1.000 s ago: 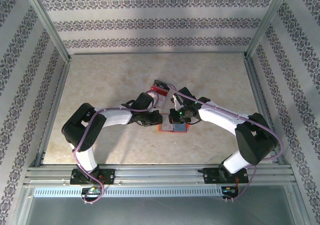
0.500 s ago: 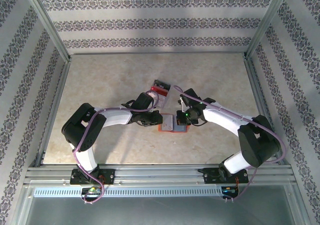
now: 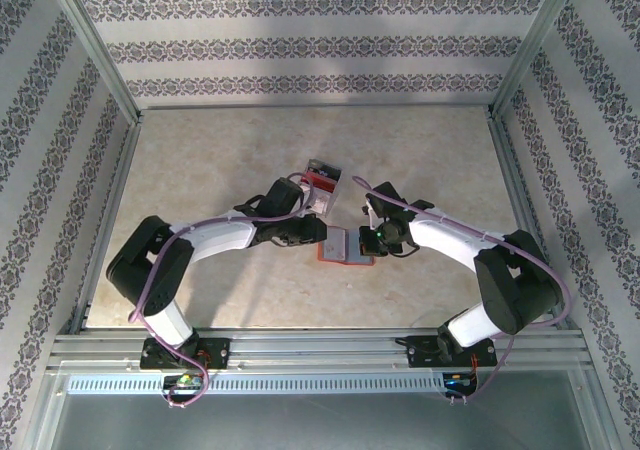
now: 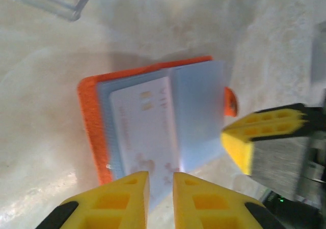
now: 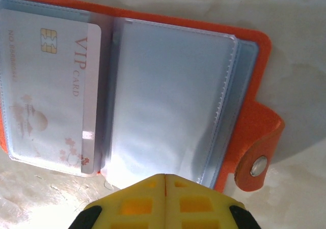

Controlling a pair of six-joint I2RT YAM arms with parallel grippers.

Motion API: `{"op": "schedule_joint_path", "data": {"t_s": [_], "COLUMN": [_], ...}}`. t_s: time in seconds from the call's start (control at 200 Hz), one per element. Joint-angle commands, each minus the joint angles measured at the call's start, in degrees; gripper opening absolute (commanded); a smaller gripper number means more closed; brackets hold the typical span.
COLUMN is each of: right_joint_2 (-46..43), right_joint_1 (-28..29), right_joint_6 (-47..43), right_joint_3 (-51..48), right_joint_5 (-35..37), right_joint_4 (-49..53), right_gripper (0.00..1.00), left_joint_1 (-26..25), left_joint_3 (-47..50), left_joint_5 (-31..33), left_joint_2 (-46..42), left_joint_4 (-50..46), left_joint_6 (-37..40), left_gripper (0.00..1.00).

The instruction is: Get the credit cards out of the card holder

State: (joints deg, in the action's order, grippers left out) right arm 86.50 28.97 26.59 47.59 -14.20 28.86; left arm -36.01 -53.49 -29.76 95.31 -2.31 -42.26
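Left gripper (image 4: 161,185): the fingers stand a narrow gap apart. The lower edge of a white card (image 4: 145,132) reaches that gap; whether it is gripped cannot be told. The card holder (image 4: 90,132) lies open at 12 o'clock from these fingers, flat on the table (image 4: 41,76), with the card in its left sleeve.

Right gripper (image 5: 164,183): the fingers are pressed together and hold nothing. The holder's empty right sleeve lies at 12 o'clock from them and its snap tab (image 5: 260,163) at 2 o'clock.

A clear box (image 3: 322,178) stands at 11 o'clock from the holder.

glossy plastic pockets (image 5: 168,102) in the leathery card holder (image 5: 257,122); smooth stone-look table (image 3: 200,170).
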Motion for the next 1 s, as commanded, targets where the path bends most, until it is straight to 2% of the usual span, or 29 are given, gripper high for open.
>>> {"op": "schedule_joint_path", "data": {"t_s": [0.0, 0.21, 0.475, 0.994], "right_joint_2": [1.06, 2.18, 3.02, 4.09], "right_joint_1": [-0.59, -0.64, -0.60, -0.75], "right_joint_6": [-0.92, -0.92, -1.09, -1.72], "right_joint_3": [-1.01, -1.28, -1.12, -1.29], "right_joint_5": [-0.08, -0.13, -0.48, 0.19], "right_joint_4": [-0.81, -1.15, -1.22, -0.69], "right_gripper": [0.01, 0.01, 0.01, 0.00], "left_joint_1": [-0.64, -0.84, -0.82, -0.14], "left_joint_3": [-1.90, -2.47, -4.71, -3.23], "left_joint_5": [0.21, -4.06, -3.41, 0.43], "left_joint_2": [-3.12, -1.00, 4.71, 8.06], "left_joint_4": [-2.22, 1.09, -0.37, -1.51], "left_joint_6": [0.93, -1.75, 0.24, 2.27], "left_gripper": [0.18, 0.13, 0.11, 0.07]}}
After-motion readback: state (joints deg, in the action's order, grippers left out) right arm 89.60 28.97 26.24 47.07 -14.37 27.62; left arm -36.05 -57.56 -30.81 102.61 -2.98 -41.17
